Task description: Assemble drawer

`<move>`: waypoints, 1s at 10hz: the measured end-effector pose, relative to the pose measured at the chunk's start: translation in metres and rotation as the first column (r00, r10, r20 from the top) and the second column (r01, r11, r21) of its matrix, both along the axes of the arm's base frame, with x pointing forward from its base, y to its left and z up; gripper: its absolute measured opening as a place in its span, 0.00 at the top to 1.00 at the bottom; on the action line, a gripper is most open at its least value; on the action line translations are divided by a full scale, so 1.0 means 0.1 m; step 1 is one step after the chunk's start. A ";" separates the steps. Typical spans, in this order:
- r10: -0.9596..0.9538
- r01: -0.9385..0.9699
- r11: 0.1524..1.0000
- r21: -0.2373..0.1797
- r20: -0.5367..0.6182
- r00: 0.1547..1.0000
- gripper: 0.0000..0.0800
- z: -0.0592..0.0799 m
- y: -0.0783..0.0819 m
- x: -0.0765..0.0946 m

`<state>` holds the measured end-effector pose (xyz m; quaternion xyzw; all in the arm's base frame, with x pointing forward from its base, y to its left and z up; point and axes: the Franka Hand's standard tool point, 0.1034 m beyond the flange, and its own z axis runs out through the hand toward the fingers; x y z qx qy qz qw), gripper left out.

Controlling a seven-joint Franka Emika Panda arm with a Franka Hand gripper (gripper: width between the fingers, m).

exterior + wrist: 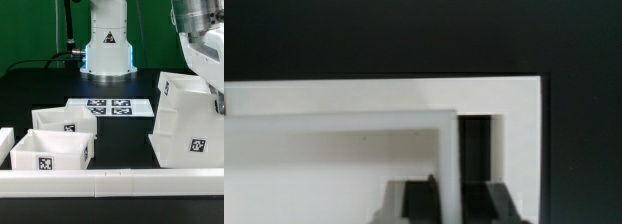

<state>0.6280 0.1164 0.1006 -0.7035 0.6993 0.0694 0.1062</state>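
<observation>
Scanning the exterior view: one housing (185,128), tilted, at that view's right, with its lower edge near the front rails (110,182) but apart from them. Pinched at its top wall by the gripper (212,92). Two trays at that view's left: a rear tray (62,120) and a front tray (48,150), just beside each other, the front one close to the rails. Open black table (130,140) between trays and housing. One marker board (108,105) flat behind that gap, apart from all three parts.

Turning to the wrist view: gripper (452,205) clamped on one thin white wall of the housing (331,170), with a dark finger (409,205) on either side. Bare table (402,40) past the housing's outer edge.
</observation>
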 end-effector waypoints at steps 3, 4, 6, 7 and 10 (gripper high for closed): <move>0.090 -0.090 0.996 -0.009 0.030 0.995 0.96 0.00 -0.02 0.03; 0.088 -0.088 0.996 -0.007 0.035 0.996 0.96 0.01 0.03 0.09; 0.056 -0.056 0.998 -0.002 0.051 0.997 0.96 0.03 0.03 0.14; 0.022 -0.022 1.000 -0.002 0.074 0.997 0.96 0.05 0.04 0.19; 0.053 -0.053 0.999 -0.003 0.081 0.995 0.94 0.06 0.02 0.19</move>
